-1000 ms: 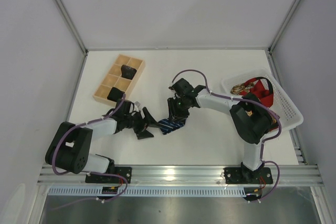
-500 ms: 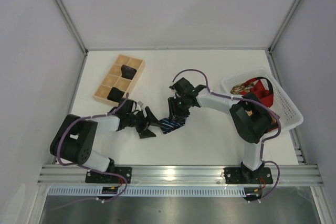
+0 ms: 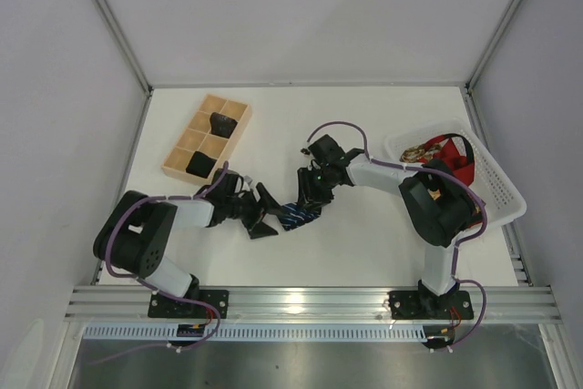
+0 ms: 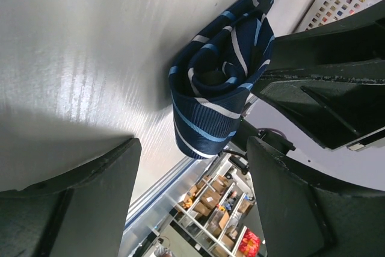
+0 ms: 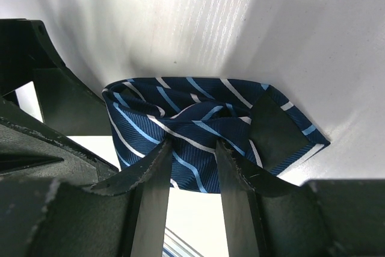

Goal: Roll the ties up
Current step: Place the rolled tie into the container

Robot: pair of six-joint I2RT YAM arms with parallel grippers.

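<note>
Near the middle of the surface (image 3: 383, 243), a little toward its near edge, lies the navy tie (image 5: 198, 124). It is wound into a loose roll, with pale diagonal stripes showing on its folds. The right fingers (image 5: 150, 179) meet it from the far right side and pinch a fold of the roll between them, tips pressed into the fabric. The left fingers (image 4: 90, 191) are spread wide just beside the roll on its left. As far as the wrist view shows, neither one touches the cloth.

Toward the far left corner sits a wooden tray (image 3: 178, 168). It has a rolled dark bundle (image 3: 221, 122) in a far compartment and a second bundle (image 3: 200, 163) in a nearer one. At the right edge a white basket (image 3: 506, 193) holds a red tie (image 3: 455, 157) and a gold-patterned tie (image 3: 414, 152).
</note>
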